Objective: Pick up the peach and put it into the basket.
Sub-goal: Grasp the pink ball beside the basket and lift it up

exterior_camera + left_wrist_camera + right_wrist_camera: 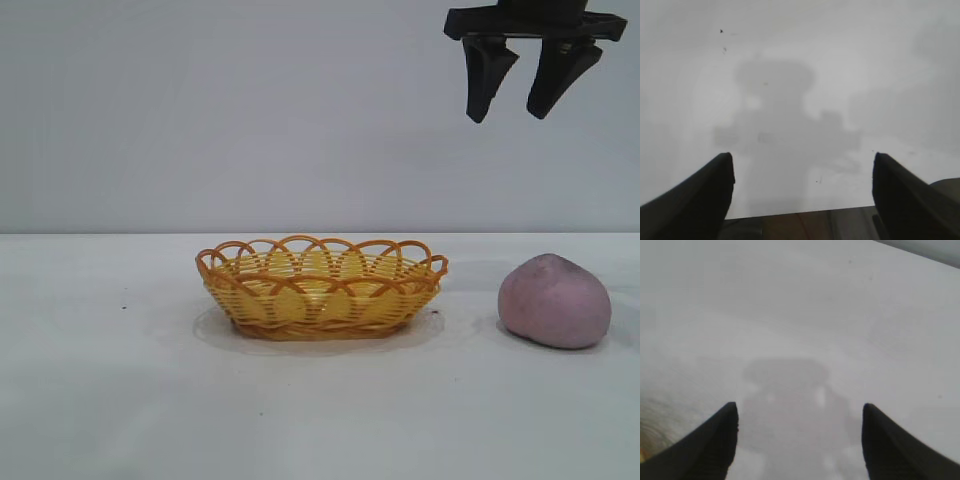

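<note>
- Here the peach (555, 301) sits on the white table (100, 400), at the right side of the exterior view, untouched by either gripper.
- The basket (322, 288) stands on the same table near the middle, well to the left of the peach and apart from it; nothing lies inside that can be made out.
- High above, the right gripper (518, 95) hangs in the air at the top right, well clear of the table, roughly over the gap between basket and peach, a little nearer the peach. Its two dark fingers (489, 75) are spread with nothing between them.
- The right wrist view shows those spread fingers (715, 450) over bare table and the gripper's own shadow.
- In its own wrist view, the left gripper (802, 190) is likewise spread wide and empty, above bare table near an edge.
</note>
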### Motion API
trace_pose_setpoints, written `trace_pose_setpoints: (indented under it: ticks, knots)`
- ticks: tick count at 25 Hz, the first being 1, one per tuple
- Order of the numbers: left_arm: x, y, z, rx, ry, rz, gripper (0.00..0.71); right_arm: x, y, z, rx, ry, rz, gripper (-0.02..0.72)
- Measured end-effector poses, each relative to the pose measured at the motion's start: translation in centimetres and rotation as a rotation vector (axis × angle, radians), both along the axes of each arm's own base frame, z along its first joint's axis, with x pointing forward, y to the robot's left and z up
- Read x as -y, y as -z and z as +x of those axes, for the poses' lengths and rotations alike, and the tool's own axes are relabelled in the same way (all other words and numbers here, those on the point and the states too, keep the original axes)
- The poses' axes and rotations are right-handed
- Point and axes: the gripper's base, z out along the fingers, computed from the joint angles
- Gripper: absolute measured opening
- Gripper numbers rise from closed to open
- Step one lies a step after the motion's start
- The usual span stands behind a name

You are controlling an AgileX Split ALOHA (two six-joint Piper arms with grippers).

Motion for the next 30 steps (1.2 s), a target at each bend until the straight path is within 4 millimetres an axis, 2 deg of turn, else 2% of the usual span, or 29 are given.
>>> trace_pose_setpoints:
  ticks: [3, 12, 17, 20, 30]
  knots:
    - [-0.3, -0.8, -3.3, 0.118, 0.009, -0.02, 0.507, 0.0, 0.0, 0.0, 0.0, 0.0, 0.0, 0.461]
    - [-1.3, -0.4, -11.8, 0.454, 0.014, -0.055, 0.507, 0.0, 0.0, 0.0, -0.004, 0.0, -0.001, 0.461]
    - [-1.8, 1.7, -15.3, 0.57, 0.001, -0.078, 0.507, 0.0, 0.0, -0.1, -0.007, -0.001, -0.004, 0.461]
    - [-1.9, 1.8, -16.0, 0.601, -0.002, -0.085, 0.507, 0.1, 0.1, 0.0, -0.007, -0.003, -0.014, 0.461]
    - [-1.8, 1.8, -16.0, 0.604, -0.005, -0.09, 0.507, 0.2, 0.2, -0.1, -0.015, -0.007, -0.029, 0.461]
